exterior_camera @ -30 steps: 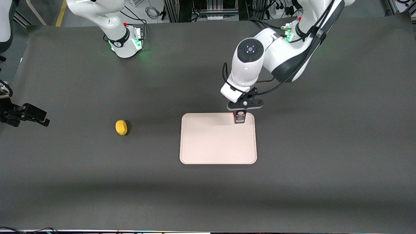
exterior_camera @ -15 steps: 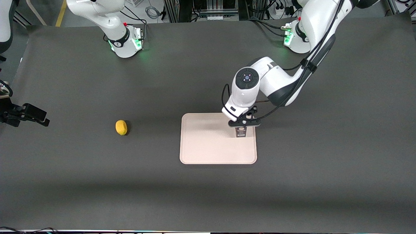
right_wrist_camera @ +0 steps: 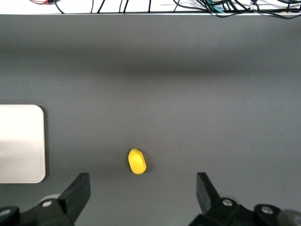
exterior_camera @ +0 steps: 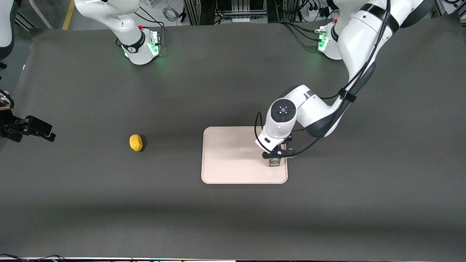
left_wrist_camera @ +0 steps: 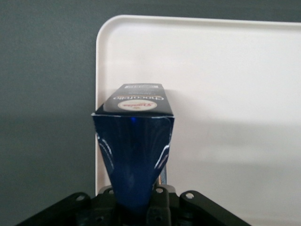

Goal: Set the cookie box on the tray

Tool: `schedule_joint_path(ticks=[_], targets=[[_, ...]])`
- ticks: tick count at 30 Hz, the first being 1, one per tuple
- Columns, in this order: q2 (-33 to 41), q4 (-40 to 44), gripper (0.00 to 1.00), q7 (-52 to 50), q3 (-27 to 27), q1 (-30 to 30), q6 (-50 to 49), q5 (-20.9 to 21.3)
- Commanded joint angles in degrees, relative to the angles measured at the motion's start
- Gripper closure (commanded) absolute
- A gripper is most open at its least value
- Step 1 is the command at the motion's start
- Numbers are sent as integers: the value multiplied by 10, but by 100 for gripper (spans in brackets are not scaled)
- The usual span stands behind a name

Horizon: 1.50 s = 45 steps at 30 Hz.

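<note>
My left gripper (exterior_camera: 274, 157) is shut on the cookie box (exterior_camera: 273, 163), a dark-blue carton held lying lengthwise, its logo end toward the front camera. The box hangs over the pale pink tray (exterior_camera: 233, 156), inside the tray's corner that is nearest the front camera and toward the working arm's end. In the left wrist view the cookie box (left_wrist_camera: 134, 141) reaches up the picture from the gripper (left_wrist_camera: 137, 207), its white-logo end close to the rim of the tray (left_wrist_camera: 225, 94). Whether it touches the tray I cannot tell.
A small yellow lemon-like lump (exterior_camera: 135, 142) lies on the dark table mat toward the parked arm's end, well apart from the tray. The right wrist view shows the same lump (right_wrist_camera: 137, 161) and one end of the tray (right_wrist_camera: 21, 141).
The left arm has carried the box from the tray's edge farthest from the front camera toward the nearer corner, and it has come lower over the tray.
</note>
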<state>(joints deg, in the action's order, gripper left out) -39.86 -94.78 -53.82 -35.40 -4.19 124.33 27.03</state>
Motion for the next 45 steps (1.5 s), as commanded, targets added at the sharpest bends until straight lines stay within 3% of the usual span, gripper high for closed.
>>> schedule_joint_path(ticks=[1, 4, 7, 10, 11, 26, 31, 39, 45], targets=[[-14, 16, 91, -1, -1, -6, -4, 13], [-16, 17, 72, -1, -1, -6, -4, 13], [-16, 18, 26, 0, -1, -6, -4, 12], [-16, 23, 2, 0, -1, -5, -4, 13], [-16, 24, 0, 0, -1, -6, -4, 13], [4, 57, 0, 37, -6, 2, -43, -3], [34, 95, 0, 68, -8, 4, -115, -55], [161, 94, 0, 174, -5, 37, -201, -138], [238, 92, 0, 205, 2, 76, -272, -156]])
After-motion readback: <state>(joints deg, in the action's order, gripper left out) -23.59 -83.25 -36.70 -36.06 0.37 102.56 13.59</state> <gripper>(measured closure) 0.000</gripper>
